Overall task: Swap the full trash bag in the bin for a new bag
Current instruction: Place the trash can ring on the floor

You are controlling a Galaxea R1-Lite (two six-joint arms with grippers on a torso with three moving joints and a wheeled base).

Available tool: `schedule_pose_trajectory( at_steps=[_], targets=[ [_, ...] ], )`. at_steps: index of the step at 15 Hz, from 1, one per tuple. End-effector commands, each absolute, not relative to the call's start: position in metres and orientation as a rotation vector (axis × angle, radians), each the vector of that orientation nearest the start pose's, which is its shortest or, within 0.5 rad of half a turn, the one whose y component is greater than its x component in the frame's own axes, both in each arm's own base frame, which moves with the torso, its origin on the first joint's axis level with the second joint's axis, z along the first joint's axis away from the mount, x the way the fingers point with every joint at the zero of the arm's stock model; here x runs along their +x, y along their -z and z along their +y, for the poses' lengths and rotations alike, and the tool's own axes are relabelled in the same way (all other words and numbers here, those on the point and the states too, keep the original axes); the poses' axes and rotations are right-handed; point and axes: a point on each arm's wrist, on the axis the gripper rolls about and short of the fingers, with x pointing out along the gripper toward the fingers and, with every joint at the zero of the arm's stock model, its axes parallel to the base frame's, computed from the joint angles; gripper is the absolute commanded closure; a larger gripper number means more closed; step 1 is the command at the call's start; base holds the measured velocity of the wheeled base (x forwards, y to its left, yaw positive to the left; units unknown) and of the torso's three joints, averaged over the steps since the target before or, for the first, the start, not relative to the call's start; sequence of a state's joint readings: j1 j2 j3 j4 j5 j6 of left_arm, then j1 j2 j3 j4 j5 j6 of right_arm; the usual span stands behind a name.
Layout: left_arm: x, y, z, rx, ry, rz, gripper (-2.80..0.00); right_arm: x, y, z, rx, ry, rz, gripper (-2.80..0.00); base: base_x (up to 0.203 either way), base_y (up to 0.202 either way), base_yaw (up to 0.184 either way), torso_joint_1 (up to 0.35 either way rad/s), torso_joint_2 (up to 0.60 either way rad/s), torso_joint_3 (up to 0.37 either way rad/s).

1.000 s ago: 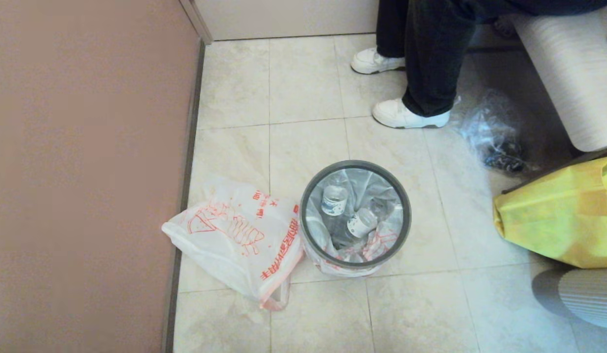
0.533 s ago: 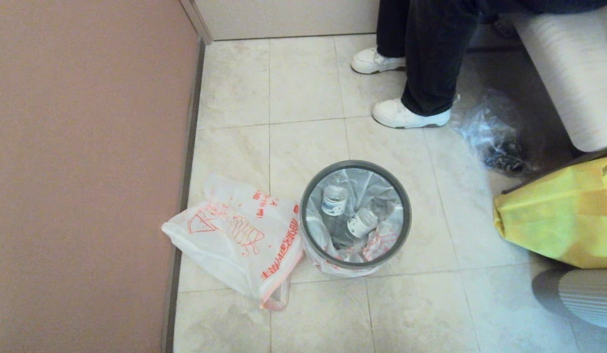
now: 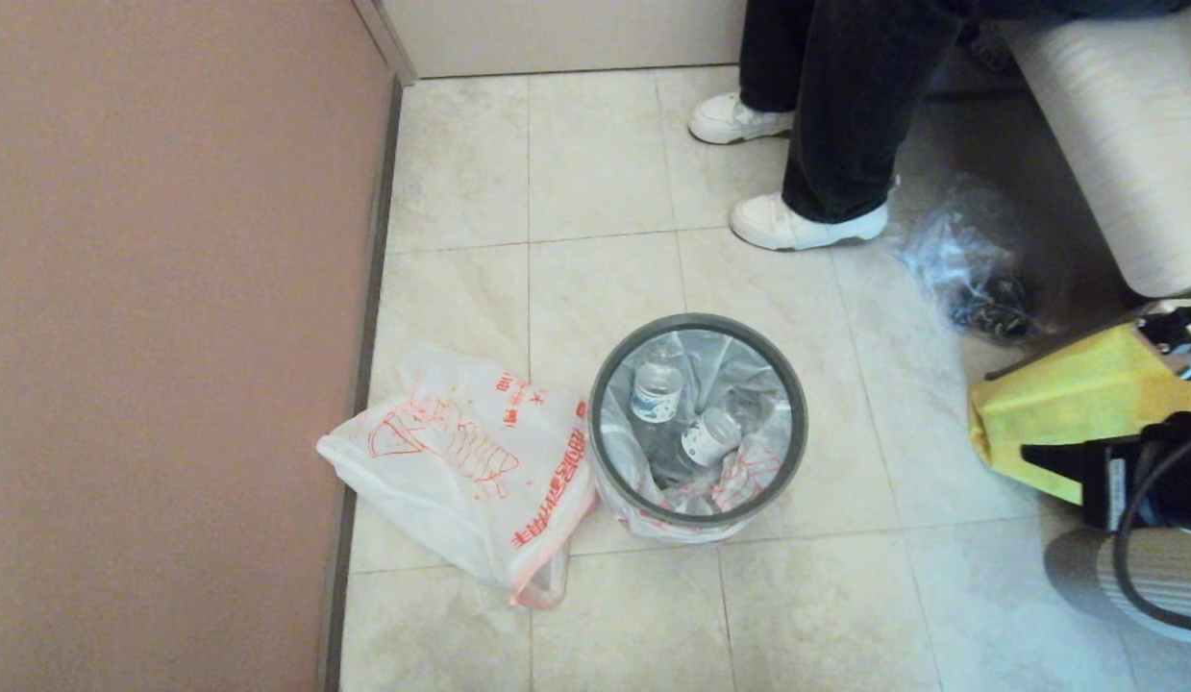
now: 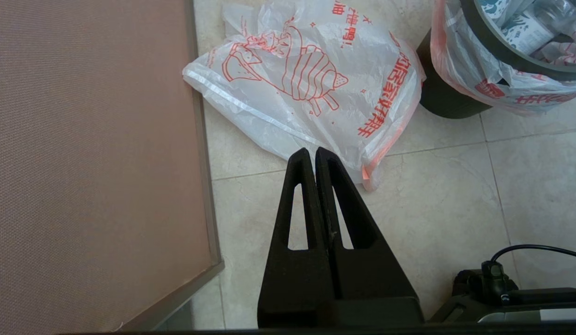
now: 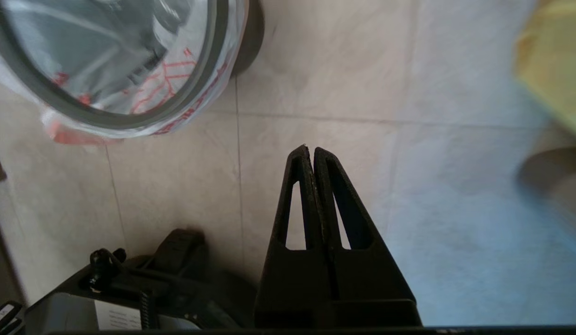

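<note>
The full bag (image 3: 696, 437) lines the bin (image 3: 793, 423) on the tiled floor (image 3: 826, 605), bottles (image 3: 656, 392) inside (rim ring on top). The new bag (image 3: 460, 471) lies flat against the bin's left side. My right gripper (image 5: 310, 150), fingers pressed together, hangs over bare floor near the bin; my left gripper (image 4: 312, 151), likewise closed, hangs near the new bag's edge.

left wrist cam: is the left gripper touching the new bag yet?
No. The left gripper is shut and empty above the floor tiles; the new bag lies flat just beyond its tips, next to the bin.
</note>
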State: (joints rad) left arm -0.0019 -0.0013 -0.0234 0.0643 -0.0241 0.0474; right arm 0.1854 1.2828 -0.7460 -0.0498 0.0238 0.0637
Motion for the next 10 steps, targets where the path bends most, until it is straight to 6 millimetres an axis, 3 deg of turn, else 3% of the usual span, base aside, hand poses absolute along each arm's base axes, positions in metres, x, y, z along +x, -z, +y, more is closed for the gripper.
schedule_pose_trajectory(
  at_steps=[1, 3, 4, 7, 10],
  targets=[
    [-0.025, -0.075, -0.001, 0.047, 0.027, 0.041, 0.00, 0.232, -0.182, 0.050, 0.011, -0.197, 0.634, 0.00, 0.000, 0.000, 0.000, 0.000, 0.00, 0.000],
    [-0.025, -0.075, -0.001, 0.047, 0.027, 0.041, 0.00, 0.261, -0.170, 0.063, -0.011, -0.166, 0.661, 0.00, 0.000, 0.000, 0.000, 0.000, 0.00, 0.000],
    [-0.025, -0.075, -0.001, 0.047, 0.027, 0.041, 0.00, 0.273, -0.169, 0.071, -0.025, -0.148, 0.650, -2.80, 0.000, 0.000, 0.000, 0.000, 0.00, 0.000],
    [-0.025, -0.075, -0.001, 0.047, 0.027, 0.041, 0.00, 0.287, -0.173, 0.107, -0.058, -0.186, 0.614, -2.80, 0.000, 0.000, 0.000, 0.000, 0.00, 0.000],
    [-0.025, -0.075, -0.001, 0.047, 0.027, 0.041, 0.00, 0.317, -0.159, 0.133, -0.109, -0.122, 0.614, -2.80, 0.000, 0.000, 0.000, 0.000, 0.00, 0.000]
  ],
)
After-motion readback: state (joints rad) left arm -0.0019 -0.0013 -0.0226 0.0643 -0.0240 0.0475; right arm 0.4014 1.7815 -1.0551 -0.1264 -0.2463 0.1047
